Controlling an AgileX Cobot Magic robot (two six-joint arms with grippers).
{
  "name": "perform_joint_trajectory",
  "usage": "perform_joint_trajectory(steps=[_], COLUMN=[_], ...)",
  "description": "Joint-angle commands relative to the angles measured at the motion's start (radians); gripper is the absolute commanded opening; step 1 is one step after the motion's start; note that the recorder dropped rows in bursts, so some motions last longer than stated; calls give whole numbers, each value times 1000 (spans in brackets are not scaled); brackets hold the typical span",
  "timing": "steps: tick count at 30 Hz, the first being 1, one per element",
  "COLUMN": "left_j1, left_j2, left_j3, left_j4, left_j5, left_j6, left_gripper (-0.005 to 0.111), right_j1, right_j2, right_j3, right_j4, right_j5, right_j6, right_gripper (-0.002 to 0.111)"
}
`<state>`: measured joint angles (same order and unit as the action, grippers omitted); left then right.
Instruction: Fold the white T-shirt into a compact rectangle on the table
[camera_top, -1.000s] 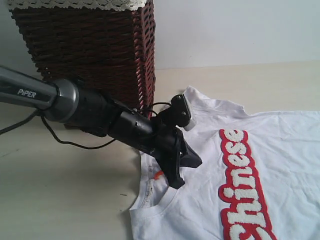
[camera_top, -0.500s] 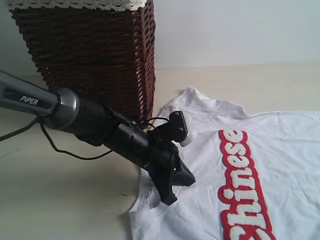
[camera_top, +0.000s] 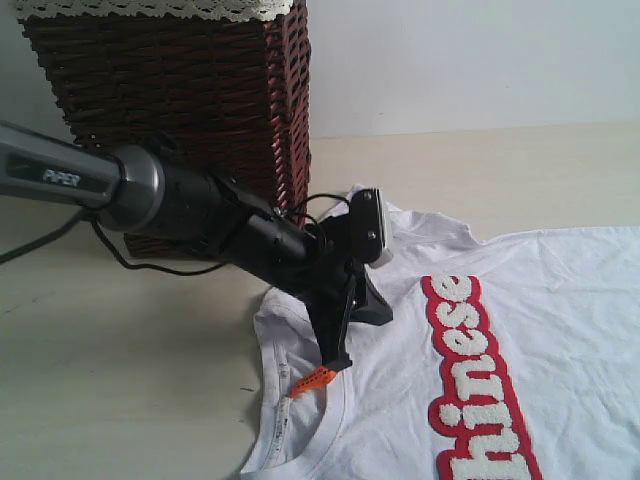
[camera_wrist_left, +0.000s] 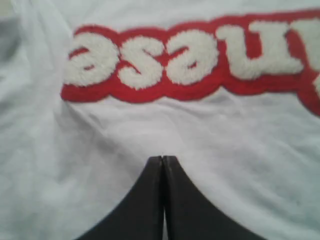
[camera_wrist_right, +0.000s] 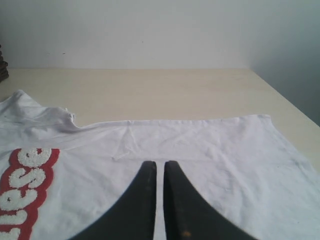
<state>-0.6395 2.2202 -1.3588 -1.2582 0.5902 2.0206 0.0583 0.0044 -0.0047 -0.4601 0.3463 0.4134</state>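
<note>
Shirt (camera_top: 560, 300) lies unfolded on the table (camera_top: 120, 400), every fold yet to come; left gripper (camera_top: 338, 362) closed at the collar (camera_top: 268, 390), right gripper (camera_wrist_right: 160, 167) nearly closed.

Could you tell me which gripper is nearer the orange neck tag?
Left. Left gripper: beside the orange neck tag. Right gripper: over the white T-shirt beyond the lettering.

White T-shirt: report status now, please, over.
Left gripper shut at collar. Right gripper nearly closed, grip unclear. White T-shirt spread, unfolded. Wicker basket close behind.
</note>
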Motion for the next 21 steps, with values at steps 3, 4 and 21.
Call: perform_joint_trajectory(steps=[3, 4, 21], left_j1=[0, 0, 8], left_j2=[22, 16, -77], left_j3=[23, 31, -122], left_j4=[186, 219, -252], left_j5=[133, 170, -76], left_j6=[-93, -135, 78], left_gripper=[0, 0, 10], right_j1=[-5, -5, -5], right_j2=[-4, -4, -4], right_j3=[5, 5, 5], right_j4=[2, 2, 2], right_j5=[-13, -13, -13], right_j6=[1, 1, 1], right_gripper=[8, 8, 8])
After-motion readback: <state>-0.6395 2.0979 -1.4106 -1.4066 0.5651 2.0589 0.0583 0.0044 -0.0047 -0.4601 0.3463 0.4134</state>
